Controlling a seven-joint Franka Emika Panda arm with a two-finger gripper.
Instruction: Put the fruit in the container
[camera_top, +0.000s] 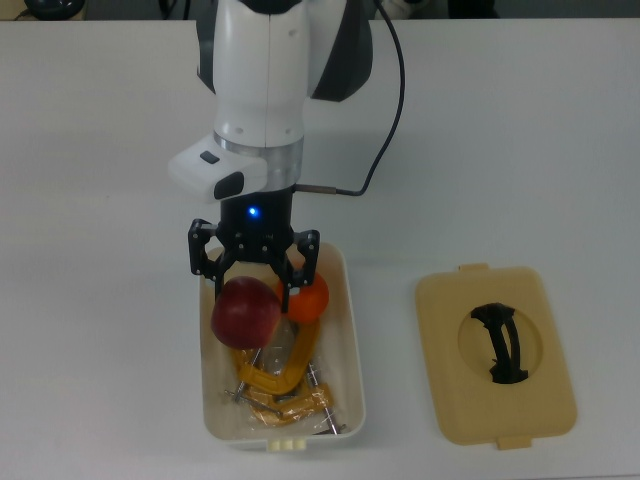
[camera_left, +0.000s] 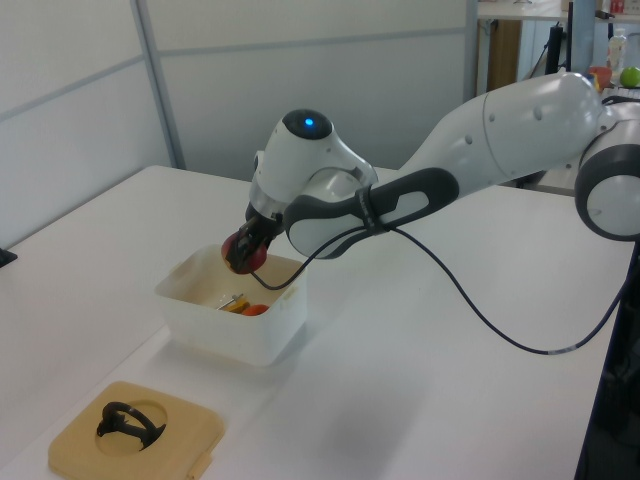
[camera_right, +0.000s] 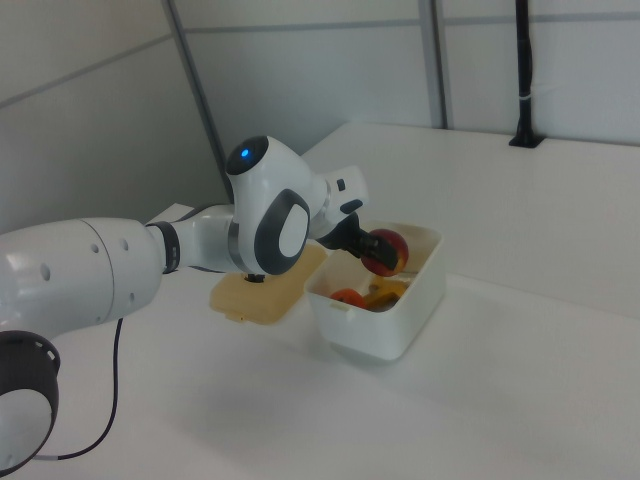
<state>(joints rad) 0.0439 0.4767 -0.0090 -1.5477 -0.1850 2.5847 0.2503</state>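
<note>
My gripper (camera_top: 247, 292) (camera_left: 243, 250) (camera_right: 372, 251) is shut on the dark red apple (camera_top: 245, 312) (camera_left: 246, 254) (camera_right: 386, 250) and holds it above the open white tub (camera_top: 349, 340) (camera_left: 225, 333) (camera_right: 372, 338), over the half nearer the arm. The orange (camera_top: 310, 298) (camera_left: 253, 310) (camera_right: 347, 297) lies inside the tub, just to the apple's right in the top view, partly hidden by a finger (camera_top: 292, 285).
Yellow-orange metal clamps (camera_top: 277, 382) (camera_right: 385, 291) lie in the tub under the fruit. The flat beige lid with a black handle (camera_top: 495, 339) (camera_left: 133, 430) (camera_right: 262, 286) rests on the table to the tub's right in the top view.
</note>
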